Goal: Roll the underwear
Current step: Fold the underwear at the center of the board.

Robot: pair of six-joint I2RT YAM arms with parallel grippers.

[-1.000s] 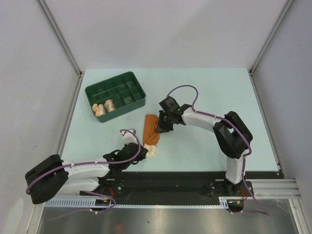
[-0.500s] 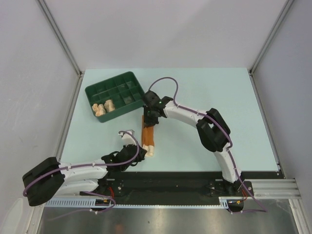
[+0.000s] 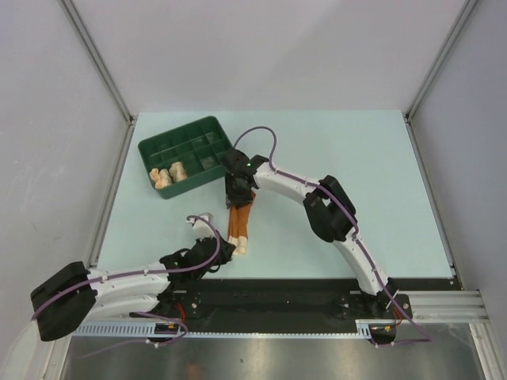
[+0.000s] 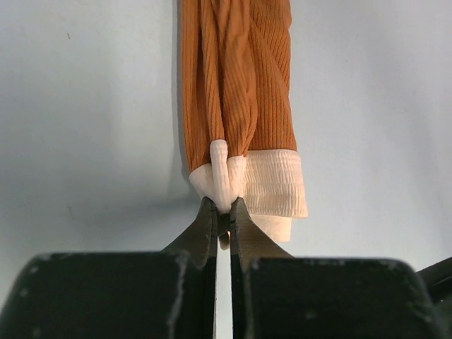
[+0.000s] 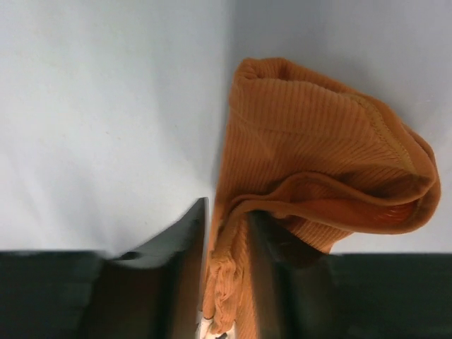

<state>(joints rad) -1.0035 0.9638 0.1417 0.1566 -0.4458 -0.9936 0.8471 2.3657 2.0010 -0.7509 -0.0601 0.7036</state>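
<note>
A dark green plastic compartment tray (image 3: 194,142) is sitting on the far left part of a pale blue-green flat table (image 3: 356,182). A small pale rolled cloth garment (image 3: 161,178) is lying in the tray's near-left compartments, with a second small pale cloth roll (image 3: 177,169) lying just right of it. Near and right of the tray, a rust-orange ribbed cloth underwear piece with cream edging (image 3: 238,222) is lying stretched from near to far on the table. The left gripper (image 4: 222,212) is pinching its near end. Its far end is sitting between the fingers of the right gripper (image 5: 226,226).

Bright, even overhead light, no glare. Soft short shadows on table (image 3: 356,158). Wrist views: left fingers (image 4: 201,233) blurred up close, underwear (image 4: 240,85) ribbing sharp, faint shadow beside it.
</note>
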